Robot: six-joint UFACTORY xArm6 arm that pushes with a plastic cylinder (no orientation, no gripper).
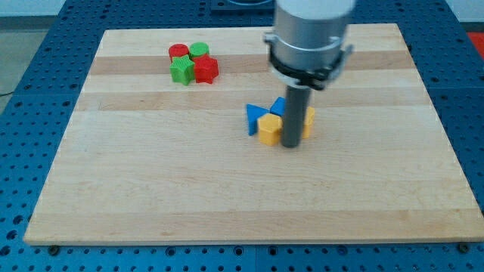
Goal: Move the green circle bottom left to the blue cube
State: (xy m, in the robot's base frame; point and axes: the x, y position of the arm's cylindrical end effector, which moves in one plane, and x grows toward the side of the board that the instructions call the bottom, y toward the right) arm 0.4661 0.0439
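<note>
Tip (290,145) down amid the central yellow-and-blue cluster beside the blue cube (279,106), no gripper fitted, green circle (199,51) untouched at the tabletop's (151,189) top-left group — approach not yet started, next: swing round behind it.

so my tip (291,145) sits down on the board near the middle, the dark rod straight upright, coming out of the grey cylinder at the view's top.

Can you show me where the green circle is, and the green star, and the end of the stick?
green circle (200,50), camera view, its top face.
green star (181,69), camera view, its top middle.
my tip (290,144), camera view, the rod's very bottom end.
</note>
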